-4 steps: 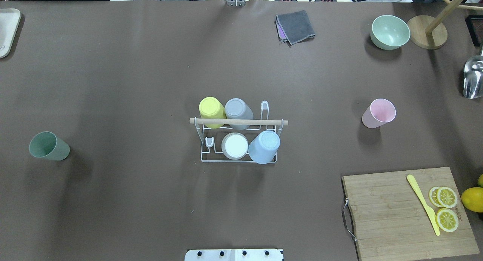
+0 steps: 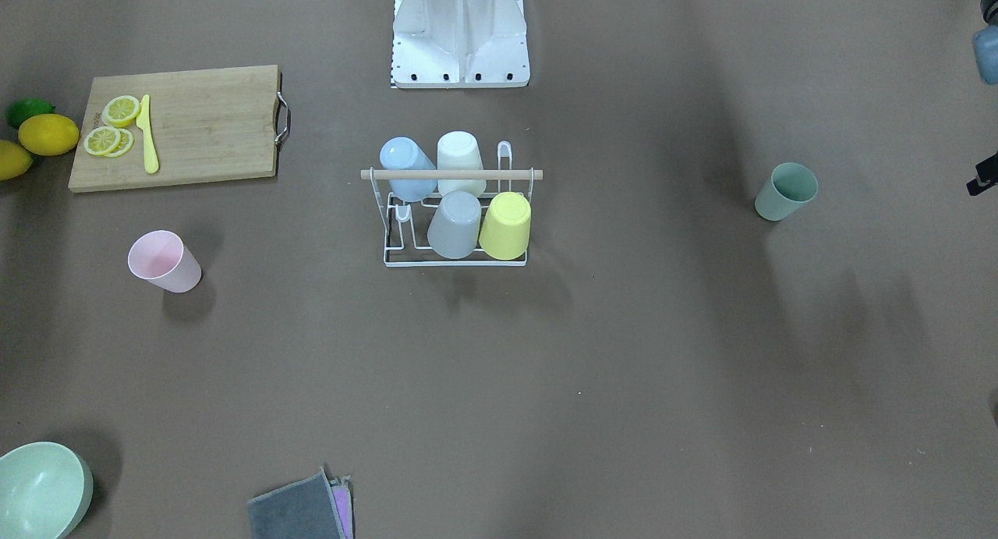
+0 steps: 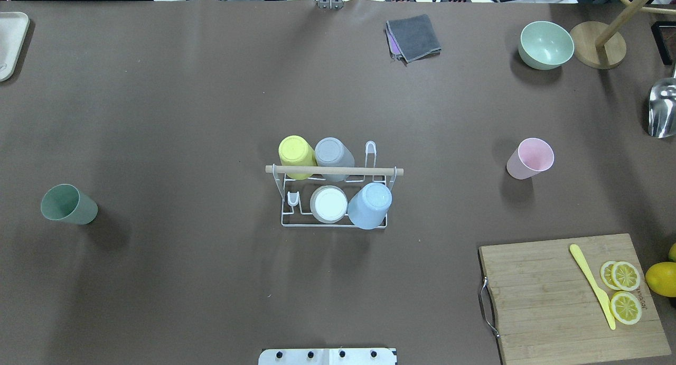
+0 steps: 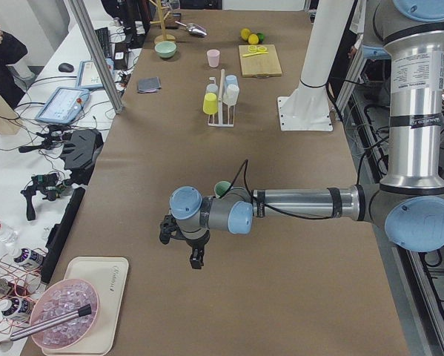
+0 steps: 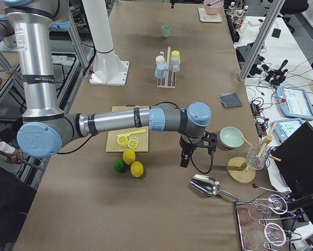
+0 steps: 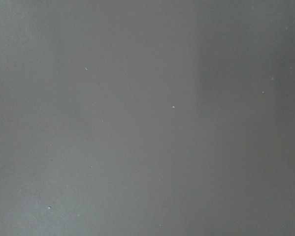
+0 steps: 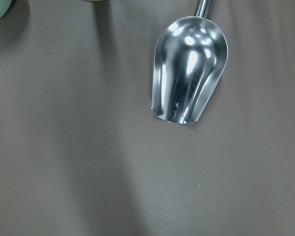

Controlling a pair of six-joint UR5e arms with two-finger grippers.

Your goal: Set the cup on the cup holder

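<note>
The cup holder [image 3: 338,170] is a white wire rack with a wooden rod handle at the table's middle; it also shows in the front-facing view [image 2: 452,175]. It holds several upturned cups: yellow, grey, white and blue. Two prongs [image 3: 371,148] are bare. A pink cup [image 3: 531,158] stands upright to its right. A green cup [image 3: 68,204] stands far left. My left gripper [image 4: 181,245] hangs over bare table next to the green cup [image 4: 222,188]. My right gripper [image 5: 195,151] hangs near a metal scoop. I cannot tell whether either is open or shut.
A cutting board [image 3: 573,296] with lemon slices and a yellow knife lies front right, lemons beside it. A metal scoop [image 7: 189,69], a mint bowl [image 3: 546,44] and a wooden stand [image 3: 599,45] sit back right. A grey cloth [image 3: 414,36] lies at the back.
</note>
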